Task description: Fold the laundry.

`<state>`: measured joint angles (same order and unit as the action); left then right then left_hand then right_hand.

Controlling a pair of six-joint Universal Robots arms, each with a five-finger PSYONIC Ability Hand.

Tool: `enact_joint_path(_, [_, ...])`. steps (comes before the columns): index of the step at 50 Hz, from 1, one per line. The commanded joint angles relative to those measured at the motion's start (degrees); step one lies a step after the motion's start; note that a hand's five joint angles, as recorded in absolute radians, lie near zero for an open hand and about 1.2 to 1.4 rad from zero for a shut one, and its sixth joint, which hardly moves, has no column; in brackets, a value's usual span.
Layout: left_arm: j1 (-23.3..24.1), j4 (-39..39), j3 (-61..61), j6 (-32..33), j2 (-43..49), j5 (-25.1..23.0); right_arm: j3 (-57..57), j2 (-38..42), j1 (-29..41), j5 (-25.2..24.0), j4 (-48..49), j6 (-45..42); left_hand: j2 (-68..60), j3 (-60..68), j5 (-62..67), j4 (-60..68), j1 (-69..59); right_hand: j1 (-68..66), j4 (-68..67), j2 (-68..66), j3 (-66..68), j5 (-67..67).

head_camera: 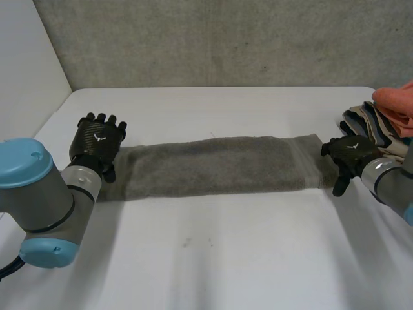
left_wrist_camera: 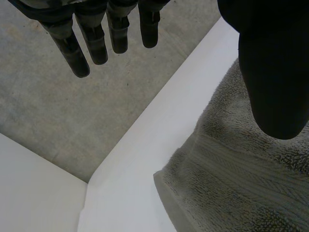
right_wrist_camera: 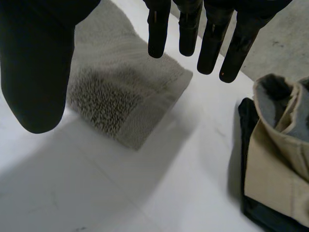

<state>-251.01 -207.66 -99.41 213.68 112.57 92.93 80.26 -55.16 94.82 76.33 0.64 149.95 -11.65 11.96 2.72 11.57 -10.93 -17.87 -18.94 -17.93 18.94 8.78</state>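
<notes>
- At the left end of the grey towel (head_camera: 213, 165), the fingers (left_wrist_camera: 96, 46) of the left hand (head_camera: 97, 139) are straight and released. They grasp nothing, and the thumb hangs over the cloth near its end corner.
- At the opposite end, the fingers of the right hand (head_camera: 348, 154) are likewise straight and spread, holding nothing. The towel's far corner lies flat beneath them.
- I cannot tell whether either palm actually presses on the cloth.
- The towel lies across the middle of the desk (head_camera: 206, 258) as one long narrow band, smooth, with one hand at each end.
- The band appears doubled along its length, so I judge the lengthwise fold done.
- What seems left for this piece is the crosswise folding, bringing one end over to the other and perhaps halving it again. Neither hand has a hold yet for that.
- Just beside the right hand, at the desk's right edge, sits a pile of clothes (head_camera: 384, 123) with orange, striped, beige and dark pieces.
- I cannot tell whether that pile is finished work or waiting. If it is waiting, much of the task remains.
</notes>
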Motion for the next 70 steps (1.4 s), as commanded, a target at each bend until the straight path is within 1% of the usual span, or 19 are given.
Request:
enact_joint_path(1, [-0.01,-0.02,0.09,0.16,0.11,-0.03,-2.39,6.03,0.19,-0.04,5.07,-0.19,1.65,-1.96,-2.72,-1.57,0.93,-14.05,-12.98,-13.99,12.98,13.14])
enact_joint_path(4, [-0.01,-0.02,0.00,0.16,0.11,0.06,-3.27,7.70,0.19,-0.13,6.65,-0.36,1.65,-1.96,-2.72,-1.57,0.93,-37.04,-35.97,-36.98,35.97,36.14])
enact_joint_path(6, [-0.01,-0.02,-0.08,0.16,0.11,0.06,-3.62,8.14,0.10,0.57,8.05,-1.15,1.65,-1.96,-2.72,-1.57,0.93,-62.01,-60.94,-61.95,60.94,61.10])
enact_joint_path(13, [-0.01,0.07,-0.61,0.16,-0.16,0.06,-2.39,5.86,-1.57,2.15,9.91,-5.01,1.65,-1.96,-2.72,-1.57,0.93,-62.13,-61.06,-62.07,61.06,61.22])
enact_joint_path(23, [-0.18,0.07,-1.23,0.16,-0.77,-0.03,-0.81,2.25,-7.46,10.41,10.43,-19.95,1.65,-1.96,-2.72,-1.57,0.93,-62.13,-61.06,-62.07,61.06,61.22])
enact_joint_path(28, [-0.27,0.07,-1.31,0.16,-1.39,-0.03,-1.42,1.55,-6.85,10.94,10.79,-22.25,1.65,-1.96,-2.72,-1.57,0.93,-62.13,-61.06,-62.07,61.06,61.22])
enact_joint_path(32, [-0.36,0.07,-1.31,0.16,-2.18,0.06,-2.04,-0.38,-1.68,10.50,13.15,-21.98,1.65,-1.96,-2.72,-1.57,0.93,-62.13,-61.06,-62.07,61.06,61.22])
enact_joint_path(36, [-1.23,0.07,-1.58,0.16,-4.45,-0.03,-2.92,-2.32,6.32,8.66,18.16,-22.16,1.65,-1.96,-2.72,-1.57,0.93,-62.13,-61.06,-62.07,61.06,61.22])
enact_joint_path(39, [-2.20,0.15,-1.67,0.07,-6.13,-0.03,-3.71,-2.15,12.12,4.54,23.52,-22.51,1.65,-1.96,-2.72,-1.57,0.93,-62.13,-61.06,-62.07,61.06,61.22])
enact_joint_path(44, [-5.27,0.07,-2.63,-0.63,-10.08,0.06,-5.64,1.36,22.57,-6.08,33.35,-22.33,1.65,-1.96,-2.72,-1.57,0.93,-62.13,-61.06,-62.07,61.06,61.22])
enact_joint_path(51, [-6.77,0.24,-4.56,-5.28,-12.37,-0.20,-11.61,10.58,35.85,-17.08,37.24,-22.16,1.65,-1.96,-2.72,-1.57,0.93,-62.13,-61.06,-62.07,61.06,61.22])
enact_joint_path(54, [-6.77,0.24,-5.18,-6.34,-12.29,-0.21,-14.42,14.97,38.49,-19.54,37.07,-21.98,1.65,-1.96,-2.72,-1.57,0.93,-62.13,-61.06,-62.07,61.06,61.22])
enact_joint_path(59, [-6.16,0.24,-5.88,-6.43,-11.76,-0.56,-17.33,20.35,40.70,-19.38,36.98,-21.89,1.65,-1.96,-2.72,-1.57,0.93,-62.13,-61.06,-62.07,61.06,61.22])
enact_joint_path(60, [-6.16,0.24,-5.88,-6.35,-11.67,-0.64,-17.51,20.70,40.70,-19.03,36.98,-21.89,1.65,-1.96,-2.72,-1.57,0.93,-49.53,-48.46,-49.47,48.46,48.63])
enact_joint_path(61, [-5.98,0.15,-5.88,-6.34,-11.58,-0.73,-17.51,20.80,40.79,-18.25,37.15,-21.72,1.65,-1.96,-2.72,-1.57,0.93,-9.94,-8.87,-9.88,8.87,9.03])
enact_joint_path(62, [-5.98,0.15,-5.80,-6.34,-11.50,-0.82,-17.51,20.54,40.88,-17.72,37.15,-21.63,1.65,-1.96,-2.72,-1.57,0.93,7.87,8.94,7.93,-8.94,-8.78])
enact_joint_path(65, [-5.54,0.15,-5.27,-6.34,-11.41,-1.08,-16.90,17.29,40.97,-13.94,36.89,-20.58,1.65,-1.96,-2.72,-1.57,0.93,7.87,8.94,7.93,-8.94,-8.78])
enact_joint_path(69, [-4.40,0.07,-4.48,-6.52,-11.41,-2.40,-13.65,11.49,39.56,-6.21,36.45,-14.27,1.65,-1.96,-2.72,-1.57,0.93,7.87,8.94,7.93,-8.94,-8.78])
enact_joint_path(70, [-3.79,0.07,-3.96,-6.69,-11.49,-3.10,-11.82,8.43,38.78,-2.54,36.19,-9.98,1.65,-1.96,-2.72,-1.57,0.93,7.87,8.94,7.93,-8.94,-8.78])
